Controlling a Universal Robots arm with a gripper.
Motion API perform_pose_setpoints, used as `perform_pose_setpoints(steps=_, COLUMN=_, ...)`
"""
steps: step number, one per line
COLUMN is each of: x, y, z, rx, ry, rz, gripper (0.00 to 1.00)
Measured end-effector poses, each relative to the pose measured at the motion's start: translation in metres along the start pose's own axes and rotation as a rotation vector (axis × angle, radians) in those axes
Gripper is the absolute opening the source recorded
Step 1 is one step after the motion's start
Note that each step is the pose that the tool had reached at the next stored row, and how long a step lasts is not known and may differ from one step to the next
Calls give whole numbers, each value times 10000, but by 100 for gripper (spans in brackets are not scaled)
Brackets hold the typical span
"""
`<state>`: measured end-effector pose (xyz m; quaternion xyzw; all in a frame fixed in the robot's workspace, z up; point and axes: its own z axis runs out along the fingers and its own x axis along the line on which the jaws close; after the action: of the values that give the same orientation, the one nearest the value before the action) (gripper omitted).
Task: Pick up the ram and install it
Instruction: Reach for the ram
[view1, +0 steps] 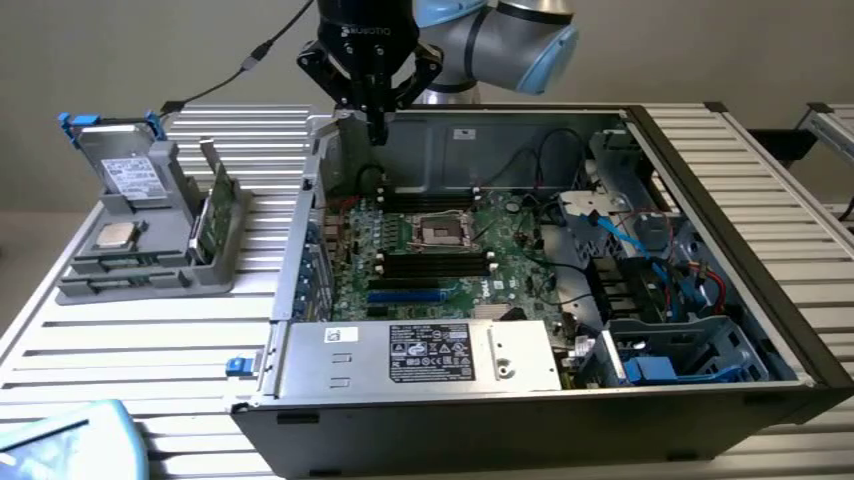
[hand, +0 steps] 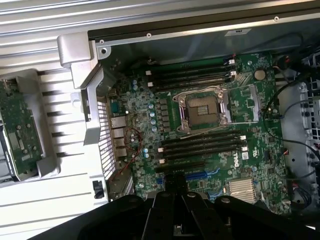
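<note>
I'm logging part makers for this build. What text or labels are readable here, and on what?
"DELL": white print on the motherboard.
Label on the power supply: print too small to read.
White label on the grey drive: too blurred to read.
White lettering on the claw body: not legible.

i'm seeing the motherboard (view1: 514, 255) showing green with black slots (view1: 430, 262) and one blue slot (view1: 404, 296), the ram (view1: 214, 220) looking green, its holder (view1: 140, 275) grey, the desk (view1: 120, 340) striped white and grey.
</note>
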<state>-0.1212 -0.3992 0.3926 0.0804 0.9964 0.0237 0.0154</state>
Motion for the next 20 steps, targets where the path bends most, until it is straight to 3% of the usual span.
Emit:
perform_pose_setpoints(steps=6, x=35, y=-6, z=-2, rx=3, ry=11, rz=19, gripper=11)
perform_pose_setpoints(steps=20, x=663, y=-110, z=-20, rx=-31, ry=195, rz=27, gripper=11)
